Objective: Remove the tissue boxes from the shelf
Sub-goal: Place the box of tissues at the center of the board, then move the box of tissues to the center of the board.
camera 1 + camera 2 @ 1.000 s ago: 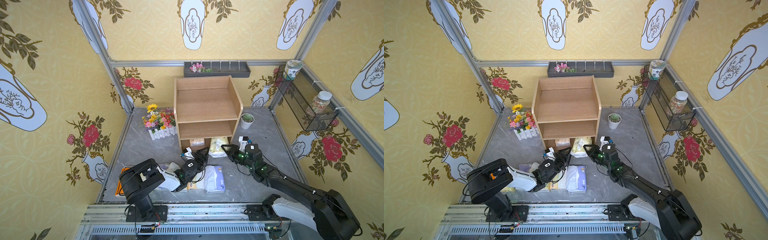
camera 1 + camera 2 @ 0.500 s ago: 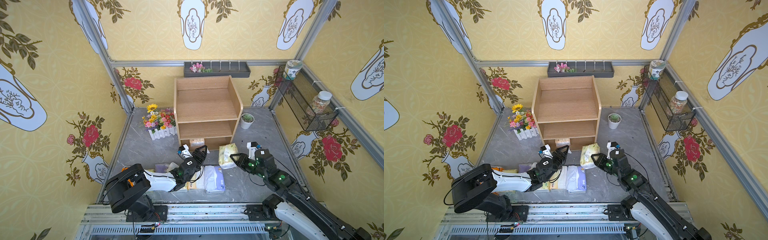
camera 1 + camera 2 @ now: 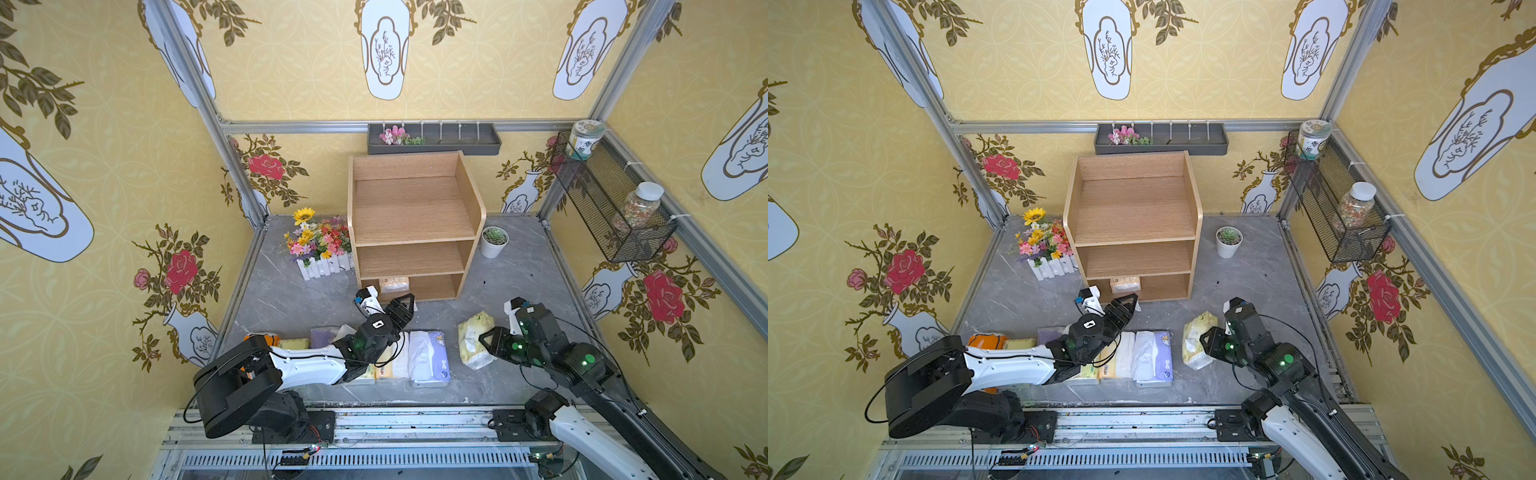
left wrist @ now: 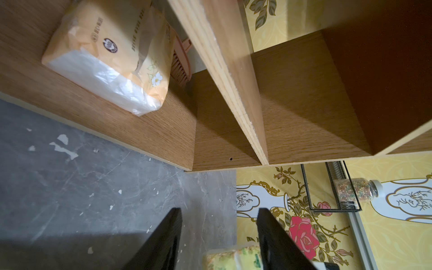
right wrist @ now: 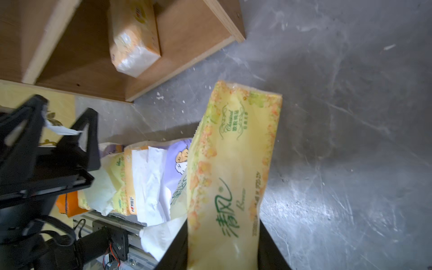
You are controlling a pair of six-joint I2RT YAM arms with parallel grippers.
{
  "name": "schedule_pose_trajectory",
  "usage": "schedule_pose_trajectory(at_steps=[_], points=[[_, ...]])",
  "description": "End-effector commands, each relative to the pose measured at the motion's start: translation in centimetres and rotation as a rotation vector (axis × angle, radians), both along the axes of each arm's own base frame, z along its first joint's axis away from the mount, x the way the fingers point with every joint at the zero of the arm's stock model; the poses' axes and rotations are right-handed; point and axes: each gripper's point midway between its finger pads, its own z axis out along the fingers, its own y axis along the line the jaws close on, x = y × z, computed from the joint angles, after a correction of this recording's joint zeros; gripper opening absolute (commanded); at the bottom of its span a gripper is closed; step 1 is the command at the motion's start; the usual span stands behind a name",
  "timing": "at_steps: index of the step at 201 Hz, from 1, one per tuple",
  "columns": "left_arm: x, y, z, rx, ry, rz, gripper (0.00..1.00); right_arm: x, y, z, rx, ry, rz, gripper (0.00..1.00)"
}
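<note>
one tan tissue pack (image 3: pixel 394 284) is seen on the bottom tier of the shelf (image 3: pixel 415 208), flanked by flower box (image 3: pixel 320 249) and succulent pot (image 3: pixel 493 242); the left gripper (image 3: pixel 403 303) is held apart before it; the right gripper (image 5: pixel 222 247) is clamped on a yellow-green pack (image 3: pixel 473 337)

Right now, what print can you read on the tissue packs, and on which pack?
"清风": big green characters on the pale yellow-green tissue pack in the right gripper.
"Classical", likely: green script on that pack; its smaller print is blurred.
On the orange tissue pack, bottom tier of the shelf: round logo and print too small to read.
</note>
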Motion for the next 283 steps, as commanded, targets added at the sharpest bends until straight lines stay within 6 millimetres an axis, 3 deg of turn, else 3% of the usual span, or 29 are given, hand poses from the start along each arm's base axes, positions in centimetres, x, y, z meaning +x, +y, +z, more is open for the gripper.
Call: schedule_pose_trajectory(at_steps=[1, 111, 124, 150, 197, 239, 283], points=[[-0.3, 0.3, -0.1, 0.027, -0.013, -0.02, 0.57, -1.4, 0.1, -1.4, -0.007, 0.064, 0.039, 0.39], [-0.8, 2.0, 0.6, 0.039, -0.023, 0.005, 0.56, -1.8, 3.2, -5.2, 0.165, 0.072, 0.125, 0.42], [-0.8, 2.0, 0.5, 0.037, -0.02, 0.003, 0.57, -1.9, 2.9, -5.7, 0.152, 0.083, 0.115, 0.48], [-0.8, 2.2, 0.1, 0.036, -0.005, 0.014, 0.56, -2.2, 1.3, -6.8, 0.072, 0.127, 0.046, 0.71], [-0.6, 2.9, -1.1, 0.04, 0.051, 0.049, 0.56, -1.5, -1.8, -6.6, -0.077, 0.12, -0.076, 0.86], [-0.6, 3.4, -1.6, 0.043, 0.071, 0.07, 0.56, -0.4, -3.2, -6.2, -0.162, 0.102, -0.141, 0.87], [-0.6, 3.6, -2.1, 0.049, 0.078, 0.07, 0.56, 0.9, -0.2, -6.6, -0.047, 0.087, -0.07, 0.74]])
